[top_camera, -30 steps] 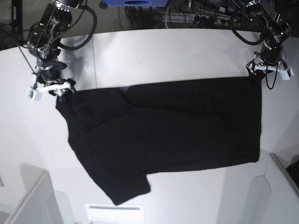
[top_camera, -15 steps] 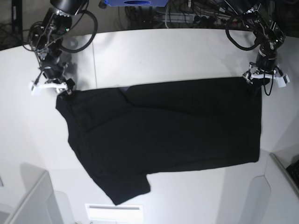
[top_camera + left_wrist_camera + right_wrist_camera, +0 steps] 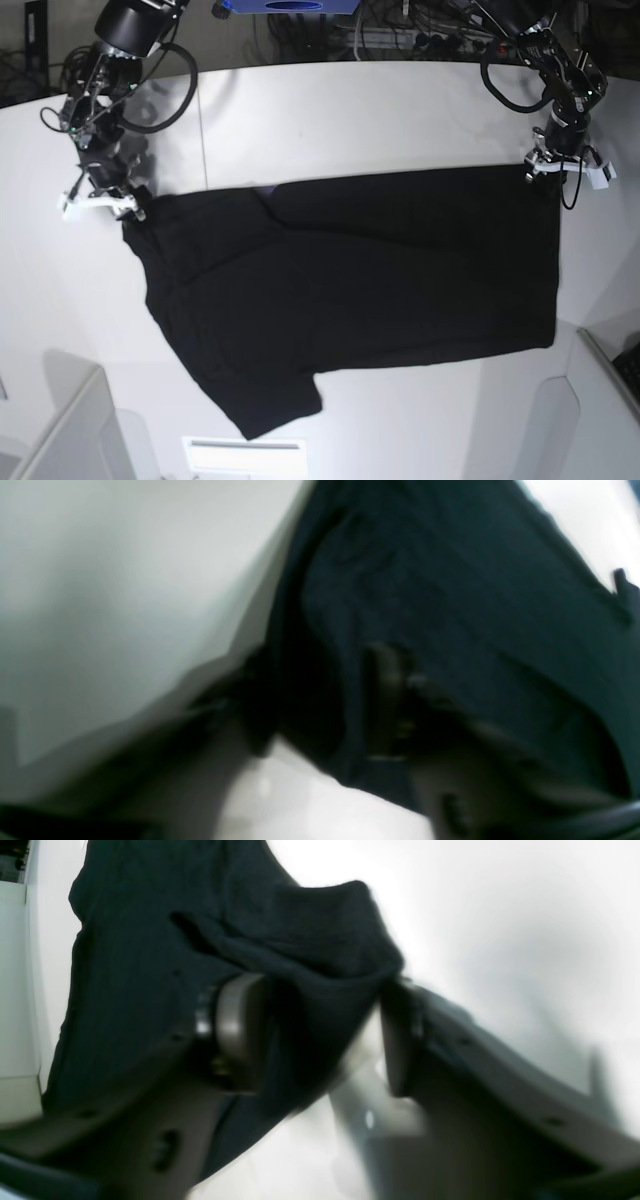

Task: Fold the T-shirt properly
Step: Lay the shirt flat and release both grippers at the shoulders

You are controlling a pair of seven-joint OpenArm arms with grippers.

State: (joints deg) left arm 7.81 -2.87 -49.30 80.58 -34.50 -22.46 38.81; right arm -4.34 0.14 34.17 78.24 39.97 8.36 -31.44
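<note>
From the base view I see the large plain black cloth T-shirt (image 3: pixel 350 290) spread flat on the white table (image 3: pixel 380 110). Only the wrist views show grips: right gripper (image 3: pixel 320 1040) half open, a soft ribbed fold between its fingers; left gripper (image 3: pixel 320 705) too blurred, so I cannot tell.

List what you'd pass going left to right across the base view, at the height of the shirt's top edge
right gripper → T-shirt → left gripper
</note>
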